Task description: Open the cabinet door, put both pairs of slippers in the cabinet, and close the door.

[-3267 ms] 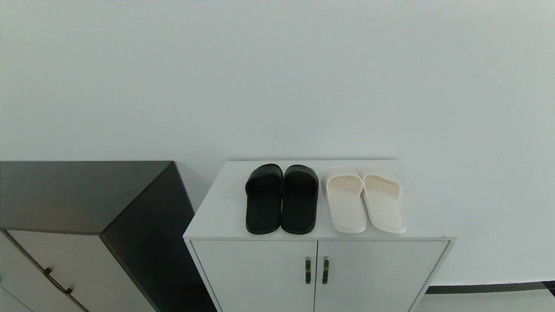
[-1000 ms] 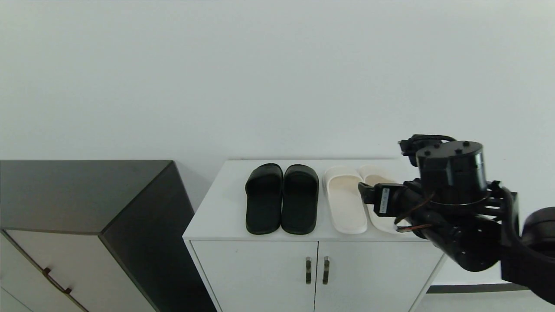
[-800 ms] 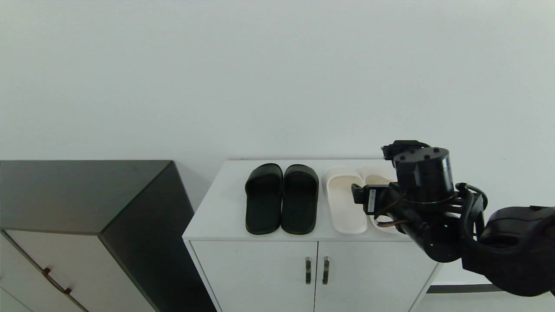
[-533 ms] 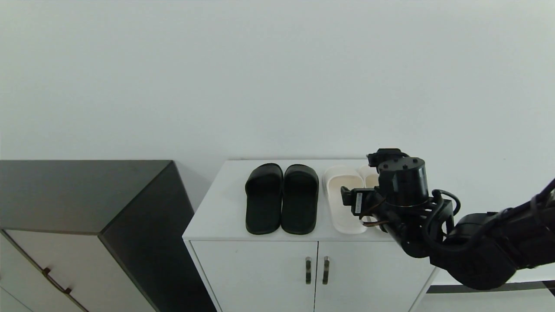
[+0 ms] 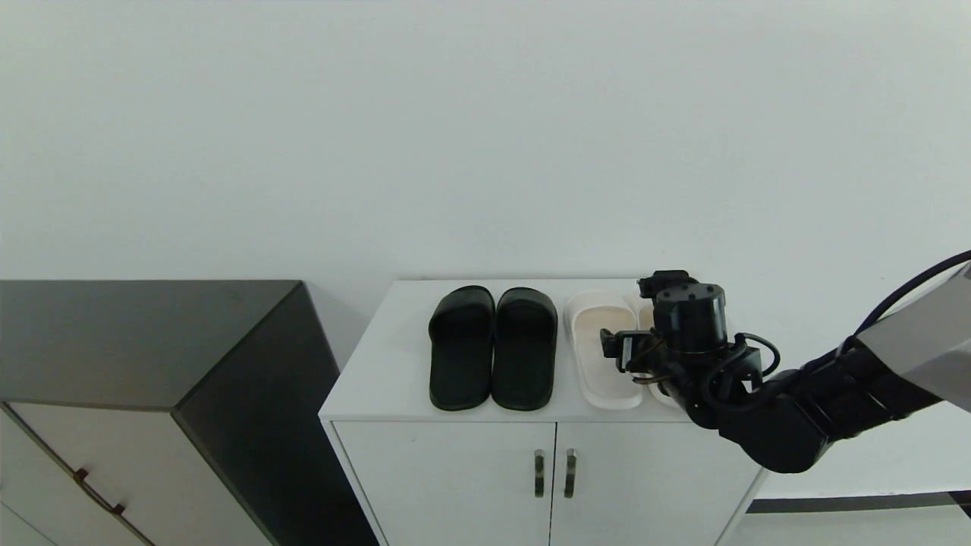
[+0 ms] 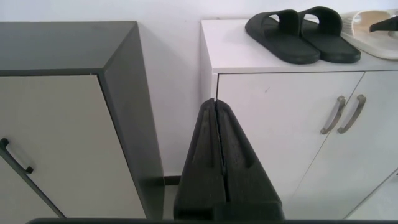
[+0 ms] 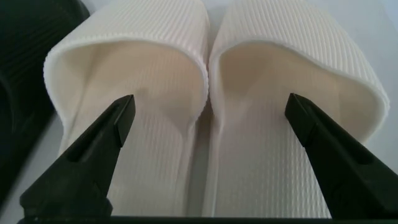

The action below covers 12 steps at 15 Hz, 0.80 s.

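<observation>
A pair of black slippers [image 5: 493,349] and a pair of white slippers [image 5: 601,356] lie side by side on top of the white cabinet [image 5: 379,379]. Both its doors are closed, with two handles [image 5: 554,472] at the middle seam. My right arm [image 5: 758,425] stretches in over the white pair and hides most of the right-hand slipper. My right gripper [image 7: 209,102] is open, one finger in front of each white slipper's strap opening. My left gripper [image 6: 216,109] is shut and empty. It hangs low in front of the cabinet's left edge, with the black slippers [image 6: 305,34] above it.
A dark cabinet [image 5: 152,341] with pale drawer fronts stands close to the left of the white cabinet, leaving a narrow gap. A plain wall runs behind both. To the right of the white cabinet there is floor and a dark skirting strip [image 5: 850,504].
My right arm has come in from the right, moved left and drawn away from the camera over the white slippers. The slippers and doors have not moved.
</observation>
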### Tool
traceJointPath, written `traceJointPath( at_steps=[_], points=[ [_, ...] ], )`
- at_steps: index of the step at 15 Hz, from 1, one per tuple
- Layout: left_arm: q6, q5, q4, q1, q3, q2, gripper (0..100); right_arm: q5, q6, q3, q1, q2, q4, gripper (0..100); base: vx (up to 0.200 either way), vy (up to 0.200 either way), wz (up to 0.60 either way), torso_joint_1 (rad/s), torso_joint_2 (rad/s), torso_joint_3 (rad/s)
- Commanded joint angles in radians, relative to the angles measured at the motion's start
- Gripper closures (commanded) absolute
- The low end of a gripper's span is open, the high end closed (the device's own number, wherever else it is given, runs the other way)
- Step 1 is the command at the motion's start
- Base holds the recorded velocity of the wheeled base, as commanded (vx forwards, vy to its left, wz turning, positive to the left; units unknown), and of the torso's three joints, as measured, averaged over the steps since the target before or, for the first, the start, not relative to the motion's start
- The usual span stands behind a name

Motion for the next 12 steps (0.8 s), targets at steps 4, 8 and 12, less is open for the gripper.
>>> traceJointPath(
  at_steps=[4, 8, 12],
  points=[
    [-0.001, 0.000, 0.000, 0.000, 0.000, 0.002, 100, 0.012, -0.028, -0.073, -0.018, 0.052, -0.001, 100, 0.000, 0.000, 0.00, 0.000, 0.00, 0.000],
    [-0.001, 0.000, -0.002, 0.000, 0.000, 0.002, 100, 0.012, -0.066, -0.089, -0.023, 0.075, -0.007, 100, 0.000, 0.000, 0.00, 0.000, 0.00, 0.000],
    [-0.001, 0.000, -0.002, 0.000, 0.000, 0.000, 100, 0.012, -0.103, -0.064, -0.027, -0.020, -0.032, 100, 0.000, 0.000, 0.00, 0.000, 0.00, 0.000]
  ],
)
